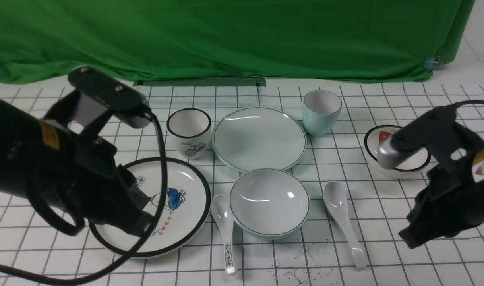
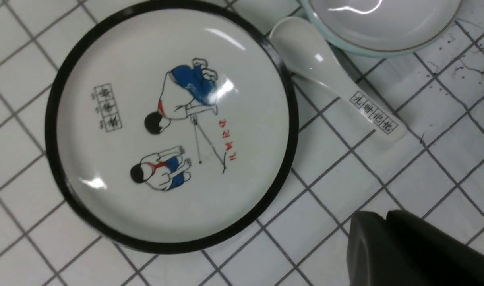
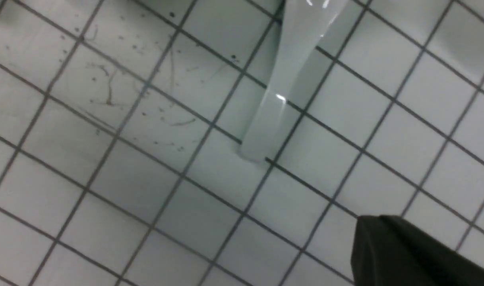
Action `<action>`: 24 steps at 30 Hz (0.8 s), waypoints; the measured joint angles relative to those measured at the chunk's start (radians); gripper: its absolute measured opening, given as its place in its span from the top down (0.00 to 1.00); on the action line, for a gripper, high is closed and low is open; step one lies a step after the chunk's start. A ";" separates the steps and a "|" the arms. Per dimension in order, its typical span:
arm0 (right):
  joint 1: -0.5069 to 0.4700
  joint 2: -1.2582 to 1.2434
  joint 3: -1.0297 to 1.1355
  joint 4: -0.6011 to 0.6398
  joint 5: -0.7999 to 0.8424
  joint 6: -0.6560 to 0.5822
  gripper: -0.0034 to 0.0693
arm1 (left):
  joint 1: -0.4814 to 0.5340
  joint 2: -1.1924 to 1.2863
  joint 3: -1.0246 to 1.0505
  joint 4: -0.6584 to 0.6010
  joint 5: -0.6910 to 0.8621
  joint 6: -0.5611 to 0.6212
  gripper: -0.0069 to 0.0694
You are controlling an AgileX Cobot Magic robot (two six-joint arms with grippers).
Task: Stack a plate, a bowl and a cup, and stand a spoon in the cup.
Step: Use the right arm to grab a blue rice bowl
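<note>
Between the two sets of fingers: the plain bowl [image 1: 270, 202], upright on the tiled-pattern surface [image 1: 281, 264], pale blue-green with a thin dark rim line.
Left gripper [image 2: 385, 214]: fingers closed together, nothing between them.
Right gripper [image 3: 379, 216]: fingers closed together too, nothing between them, raised above the surface.
Plain plate [image 1: 260, 139]: farther forward than both sets of fingers, between them, just beyond the bowl; whether their edges touch I cannot tell from this angle.
Plain cup [image 1: 321, 113]: forward of the right fingers and to their left, upright, beside the plain plate's right side.
Plain spoon [image 1: 345, 222]: just to the left of the right fingers, lying flat, handle end toward the robot, glossy white and unmarked.
Marked spoon [image 1: 225, 234]: to the right of the left fingers, flat beside the bowl, dark characters on its handle.
Cartoon plate [image 2: 170, 218]: near the left fingers, flat, black-rimmed; the left arm covers part of it in the front view.
Bicycle cup [image 1: 189, 133]: forward of the left fingers, upright, left of the plain plate.
Picture bowl [image 1: 397, 151]: forward of the right fingers, black-rimmed, red picture inside, partly behind the right arm.
Green cloth [image 1: 226, 39]: far beyond both sets of fingers, hanging across the back.
</note>
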 joint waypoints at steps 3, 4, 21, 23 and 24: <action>-0.032 0.082 -0.080 0.111 -0.001 -0.080 0.94 | -0.009 0.004 0.000 0.000 -0.030 0.011 0.92; -0.044 0.119 -0.112 0.152 -0.010 -0.108 0.93 | -0.009 0.004 0.000 0.006 -0.038 0.013 0.92; 0.026 0.479 -0.328 0.213 -0.146 -0.103 0.29 | -0.009 0.004 -0.001 0.025 -0.067 0.013 0.92; 0.026 0.504 -0.328 0.213 -0.173 -0.097 0.32 | -0.009 0.004 -0.001 0.025 -0.068 0.013 0.92; 0.026 0.516 -0.328 0.214 -0.187 -0.093 0.33 | -0.009 0.004 -0.001 0.025 -0.072 0.013 0.92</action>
